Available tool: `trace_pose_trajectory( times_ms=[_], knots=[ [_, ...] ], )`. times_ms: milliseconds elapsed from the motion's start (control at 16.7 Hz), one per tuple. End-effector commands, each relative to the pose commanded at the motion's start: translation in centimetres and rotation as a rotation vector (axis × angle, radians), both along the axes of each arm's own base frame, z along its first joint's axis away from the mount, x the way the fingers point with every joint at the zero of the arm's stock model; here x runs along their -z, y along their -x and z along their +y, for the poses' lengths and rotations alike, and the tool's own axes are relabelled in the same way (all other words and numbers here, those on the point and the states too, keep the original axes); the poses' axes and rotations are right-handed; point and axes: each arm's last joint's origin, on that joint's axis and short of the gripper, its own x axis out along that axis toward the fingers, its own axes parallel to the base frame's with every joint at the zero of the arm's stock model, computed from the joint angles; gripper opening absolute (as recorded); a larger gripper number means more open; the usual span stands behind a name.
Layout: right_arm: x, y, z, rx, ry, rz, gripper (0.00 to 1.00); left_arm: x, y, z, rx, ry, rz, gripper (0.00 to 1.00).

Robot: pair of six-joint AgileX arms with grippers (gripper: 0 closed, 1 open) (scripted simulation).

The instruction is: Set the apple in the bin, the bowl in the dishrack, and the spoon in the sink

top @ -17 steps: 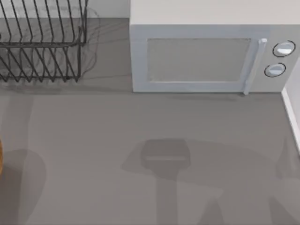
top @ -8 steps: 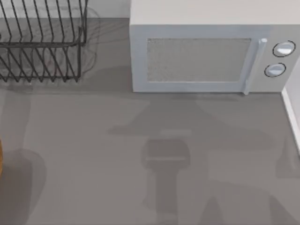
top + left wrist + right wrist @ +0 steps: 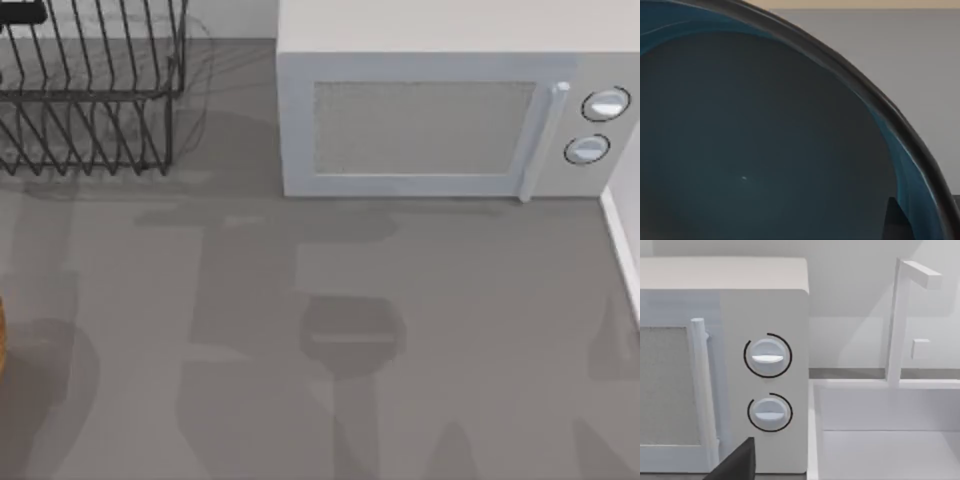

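Observation:
The bowl (image 3: 765, 150), blue-teal with a dark inside, sits right up against the left wrist camera. A dark finger (image 3: 897, 222) of my left gripper reaches in by its rim, so the gripper is shut on the bowl. The black wire dishrack (image 3: 90, 100) stands at the table's far left, and a black piece (image 3: 20, 12) pokes in above its top left corner. The white sink (image 3: 880, 440) with its faucet (image 3: 900, 315) lies to the right of the microwave. My right gripper (image 3: 737, 465) faces the microwave's knobs. The apple, spoon and bin are out of view.
A light grey microwave (image 3: 440, 110) stands at the back, middle to right. The sink's white edge (image 3: 625, 250) runs along the right side. An orange object (image 3: 2, 335) peeks in at the left edge. Arm shadows lie across the grey table (image 3: 450, 270).
The arm shadows on the table have shifted left toward the dishrack. A black piece has come in at the top left corner above the rack.

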Motion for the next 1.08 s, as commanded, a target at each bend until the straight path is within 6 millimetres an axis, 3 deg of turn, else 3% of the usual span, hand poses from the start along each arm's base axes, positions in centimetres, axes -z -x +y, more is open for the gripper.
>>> trace_pose_trajectory(
  times_ms=[300,1080],
  knots=[
    [0.00,0.00,0.00,0.000,0.000,0.000,1.00,0.60,-0.05,-0.11,0.000,0.000,0.008,0.00],
    [0.00,0.00,0.00,0.000,0.000,0.000,1.00,0.60,-0.05,-0.11,0.000,0.000,0.008,0.98]
  ],
)
